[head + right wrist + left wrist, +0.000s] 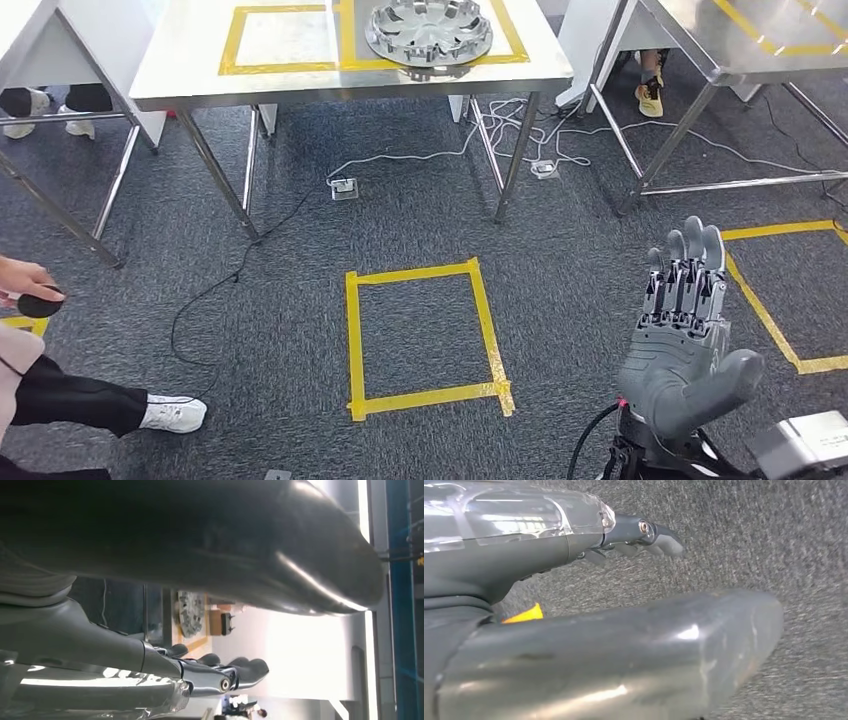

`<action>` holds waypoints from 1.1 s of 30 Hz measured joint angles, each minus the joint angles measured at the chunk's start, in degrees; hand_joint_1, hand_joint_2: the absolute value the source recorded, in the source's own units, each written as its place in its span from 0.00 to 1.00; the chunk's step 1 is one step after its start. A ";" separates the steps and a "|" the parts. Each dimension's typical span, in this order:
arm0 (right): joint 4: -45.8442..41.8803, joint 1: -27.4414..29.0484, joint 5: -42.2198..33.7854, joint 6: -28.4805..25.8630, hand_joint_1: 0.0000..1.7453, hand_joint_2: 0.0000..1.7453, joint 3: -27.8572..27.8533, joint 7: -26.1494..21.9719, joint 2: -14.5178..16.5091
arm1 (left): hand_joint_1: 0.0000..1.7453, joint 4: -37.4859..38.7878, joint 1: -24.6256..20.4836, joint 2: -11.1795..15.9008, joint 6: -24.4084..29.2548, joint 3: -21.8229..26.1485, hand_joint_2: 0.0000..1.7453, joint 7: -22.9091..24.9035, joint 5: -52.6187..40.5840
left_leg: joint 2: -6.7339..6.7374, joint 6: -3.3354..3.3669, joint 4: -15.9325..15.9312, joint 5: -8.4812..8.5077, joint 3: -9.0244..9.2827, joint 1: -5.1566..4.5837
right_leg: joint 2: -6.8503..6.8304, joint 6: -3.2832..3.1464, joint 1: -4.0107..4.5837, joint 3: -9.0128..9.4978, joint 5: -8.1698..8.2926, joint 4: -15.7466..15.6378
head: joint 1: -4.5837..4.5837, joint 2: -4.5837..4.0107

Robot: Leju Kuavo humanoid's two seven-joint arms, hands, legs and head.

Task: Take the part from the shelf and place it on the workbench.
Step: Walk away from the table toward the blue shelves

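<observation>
One task part is in sight: a round, silver, spoked metal wheel-cover disc [428,32] that lies flat on the steel-topped surface [180,70] at the far side of the head view, inside a rectangle of yellow tape [236,40] marked on that top. The disc lies straight ahead of the robot and slightly to its right, well apart from both hands; being round, it has no long axis to align with. Its near rim sits just beside the front edge of the surface, with bare top to its left. The right hand [685,345] is raised in the lower right of the head view, palm side toward the camera, fingers extended upward and close alongside one another, thumb out to the side, and it holds nothing. The left hand [644,535] hangs over the grey carpet floor [774,540] in the left wrist view, fingers extended and empty. By judgement the right hand is the nearer to the disc. Between robot and surface lies open carpet carrying a yellow tape square [425,340]; white and black cables [500,125] run under the surface among its legs. A second steel table [720,40] stands to the right, and a seated person's hand [25,283] and leg [90,403] occupy the left edge, limiting room on that side.
</observation>
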 joint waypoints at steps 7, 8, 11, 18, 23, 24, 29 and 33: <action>-0.29 0.05 -0.01 0.00 0.00 0.00 -0.08 0.04 0.02 | 0.00 0.01 0.04 0.03 0.00 0.00 0.00 -0.02 -0.01 | -5.95 -1.05 14.28 -7.43 -6.75 0.26 | 3.44 -1.98 -0.36 0.02 0.54 -1.28 | -1.25 0.00; -0.29 0.08 -0.01 0.00 0.00 0.00 -0.09 0.05 0.02 | 0.00 0.01 0.12 0.03 0.00 0.00 0.00 0.01 0.00 | -5.80 -1.08 16.36 -7.59 -7.95 0.26 | 4.13 -2.02 -0.29 0.02 0.52 -1.16 | -1.33 0.00; -0.29 0.10 -0.02 0.00 0.00 0.00 -0.13 0.06 0.03 | 0.00 0.01 0.15 0.05 0.00 0.00 0.00 0.01 0.00 | -6.98 -0.97 10.37 -2.10 -5.81 0.43 | 6.43 -1.87 -0.32 -0.01 0.27 -0.49 | -1.62 0.00; -0.40 0.11 0.02 0.00 0.00 0.00 -0.36 0.08 0.08 | 0.00 0.01 0.14 0.08 0.01 0.00 0.00 -0.03 -0.01 | -8.88 0.06 1.64 0.55 -1.91 0.95 | 10.16 0.47 -0.82 -2.21 -0.31 1.63 | -2.04 0.00; -0.45 -0.01 -0.01 0.00 0.00 0.00 -0.37 0.09 0.12 | 0.00 0.02 0.33 0.09 -0.04 0.00 0.00 -0.07 -0.02 | -3.40 0.53 1.43 0.36 -1.87 1.00 | 3.46 2.07 -1.06 -9.40 -7.07 16.29 | -0.22 0.00; -0.45 0.06 -0.01 0.00 0.00 0.00 -0.37 0.08 0.13 | 0.00 0.03 0.30 0.13 -0.04 0.00 0.00 -0.07 -0.02 | -2.45 0.49 1.43 0.29 -1.87 0.97 | 3.25 2.11 -1.15 -9.61 -6.63 16.84 | -0.11 0.00; -0.49 0.07 -0.01 0.00 0.00 0.00 -0.41 0.10 0.14 | 0.00 -0.01 -0.16 -0.01 -0.04 0.00 0.00 -0.08 -0.04 | 0.52 -0.19 1.33 -0.08 -1.31 0.65 | -0.55 0.46 -0.27 -1.56 -0.03 1.46 | 0.43 0.00; -0.56 0.09 -0.17 0.00 0.00 0.00 -0.41 0.10 0.15 | 0.00 -0.04 -0.26 -0.02 -0.04 0.00 0.00 -0.09 -0.06 | 0.01 -1.37 1.17 -0.63 -0.71 0.58 | 0.54 -1.05 -0.23 -1.03 0.15 -0.13 | 0.47 0.00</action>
